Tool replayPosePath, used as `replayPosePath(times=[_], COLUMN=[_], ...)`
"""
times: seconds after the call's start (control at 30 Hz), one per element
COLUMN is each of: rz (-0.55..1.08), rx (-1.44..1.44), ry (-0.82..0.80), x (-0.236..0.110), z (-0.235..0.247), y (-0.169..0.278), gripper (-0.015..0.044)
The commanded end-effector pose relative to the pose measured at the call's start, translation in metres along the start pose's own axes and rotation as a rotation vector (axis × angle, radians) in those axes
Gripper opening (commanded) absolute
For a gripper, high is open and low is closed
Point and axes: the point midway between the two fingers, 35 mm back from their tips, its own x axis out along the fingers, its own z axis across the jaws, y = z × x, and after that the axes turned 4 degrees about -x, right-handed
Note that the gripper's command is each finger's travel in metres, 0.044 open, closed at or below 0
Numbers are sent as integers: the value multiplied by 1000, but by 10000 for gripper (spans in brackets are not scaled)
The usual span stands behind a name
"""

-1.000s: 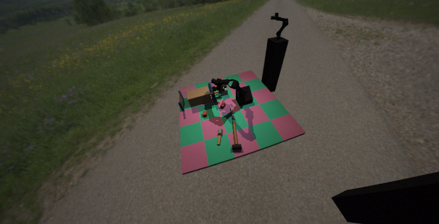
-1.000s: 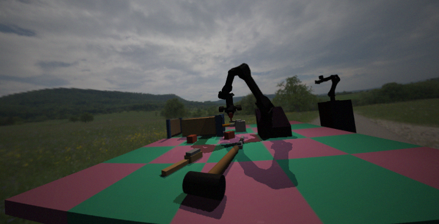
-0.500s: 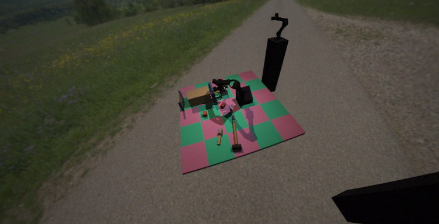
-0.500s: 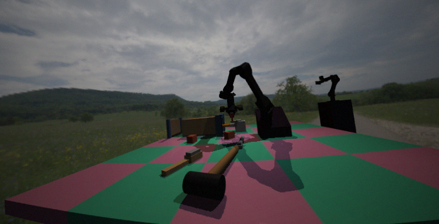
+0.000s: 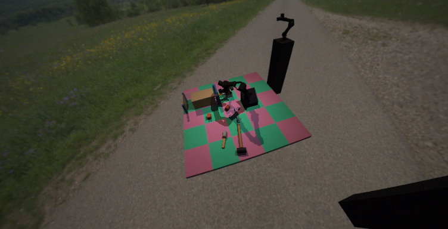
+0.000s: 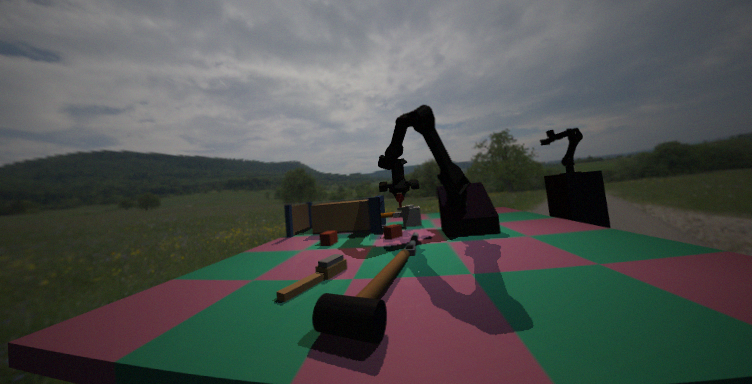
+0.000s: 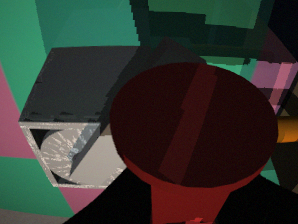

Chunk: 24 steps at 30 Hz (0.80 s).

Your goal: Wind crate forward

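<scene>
My gripper is shut on the winch handle, a dark red piece with a wide round disc that fills the wrist view. It hangs point down just above the grey winch, which sits below and to the left of the disc in the wrist view. The handle is not touching the winch. The tan crate sits flat inside the cubby, behind the blue steel frame. An orange strap runs from the crate to the winch.
Two red blocks lie in front of the rack. A long mallet and a small wooden tool lie further forward. A black pillar stands beyond the mat.
</scene>
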Motion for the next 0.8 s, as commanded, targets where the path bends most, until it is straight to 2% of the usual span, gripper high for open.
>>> replayPosePath(times=[0.0,0.77], rz=[-20,-21], rx=[2,3], ry=[-16,-18], x=[-2,-6], z=[11,36], y=[-10,-18], gripper=[0,0])
